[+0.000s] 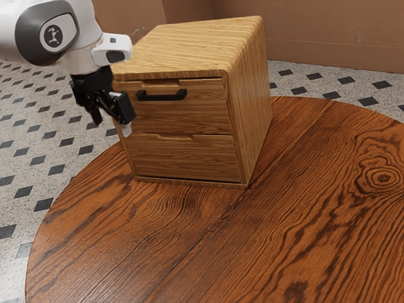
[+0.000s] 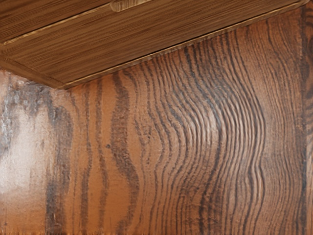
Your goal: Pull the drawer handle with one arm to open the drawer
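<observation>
Though the pale-wood cabinet's point(image 1: 208, 69) top drawer point(image 1: 180, 113) sits shut — slim black bar handle point(image 1: 161, 96) untouched — the gripper point(image 1: 112, 121) hangs released beside it, over a dark-grained round table point(image 1: 284, 240).

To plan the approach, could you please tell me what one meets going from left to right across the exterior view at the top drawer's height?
claw -> black drawer handle -> cabinet's side wall
</observation>
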Tool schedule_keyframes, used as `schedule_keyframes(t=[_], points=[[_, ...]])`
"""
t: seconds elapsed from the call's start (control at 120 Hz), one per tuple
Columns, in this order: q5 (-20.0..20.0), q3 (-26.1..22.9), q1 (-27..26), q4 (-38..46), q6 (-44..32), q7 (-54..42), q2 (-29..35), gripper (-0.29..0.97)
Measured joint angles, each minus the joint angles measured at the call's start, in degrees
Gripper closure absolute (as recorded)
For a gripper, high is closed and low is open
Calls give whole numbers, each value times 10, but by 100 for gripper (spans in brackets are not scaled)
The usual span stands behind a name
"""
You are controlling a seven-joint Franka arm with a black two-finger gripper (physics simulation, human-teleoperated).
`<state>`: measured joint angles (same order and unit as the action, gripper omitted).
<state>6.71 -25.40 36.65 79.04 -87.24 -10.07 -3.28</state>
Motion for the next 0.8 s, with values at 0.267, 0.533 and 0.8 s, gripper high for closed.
schedule_keyframes(t=[0.267, 0.533, 0.8], points=[[-9, -3, 18, -62, -3, -43, 13, 0], [-52, -14, -135, -188, 43, -299, -22, 0], [-34, -61, -194, -325, 77, -480, -175, 0]])
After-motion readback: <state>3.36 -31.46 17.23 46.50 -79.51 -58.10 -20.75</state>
